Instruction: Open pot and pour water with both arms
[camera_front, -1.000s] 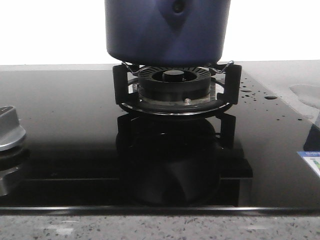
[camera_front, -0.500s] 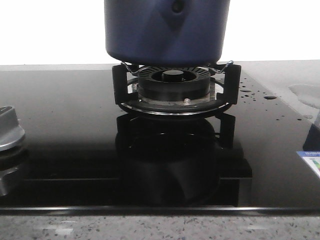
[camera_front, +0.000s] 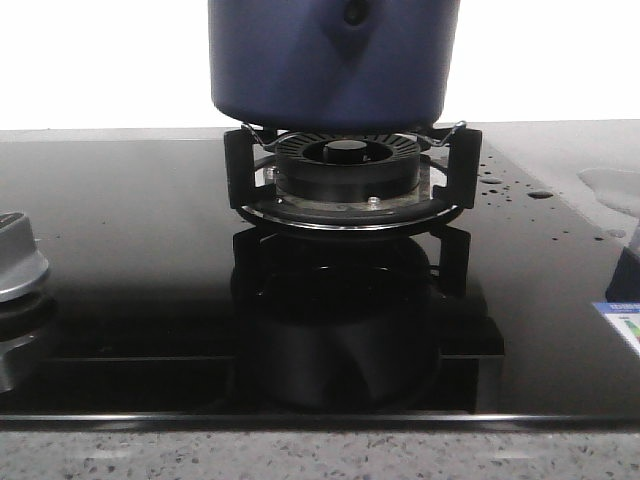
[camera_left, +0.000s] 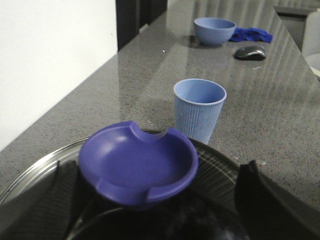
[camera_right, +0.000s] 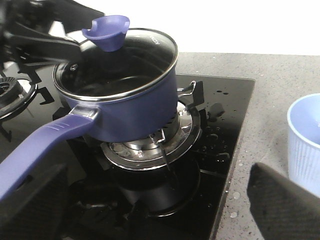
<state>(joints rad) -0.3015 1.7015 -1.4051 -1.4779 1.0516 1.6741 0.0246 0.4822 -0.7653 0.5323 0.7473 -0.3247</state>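
The pot (camera_right: 125, 100) fills the burner (camera_right: 150, 145) with its long handle (camera_right: 35, 150) jutting out, while a blue cup (camera_left: 199, 110) stands near on the tabletop (camera_left: 270, 115), whose far stretch lies open.

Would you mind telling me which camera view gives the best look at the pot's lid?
The right wrist view: it shows the whole glass lid with its blue knob seated on the pot. The left wrist view shows only the knob close up and part of the lid's rim. The front view cuts the lid off.
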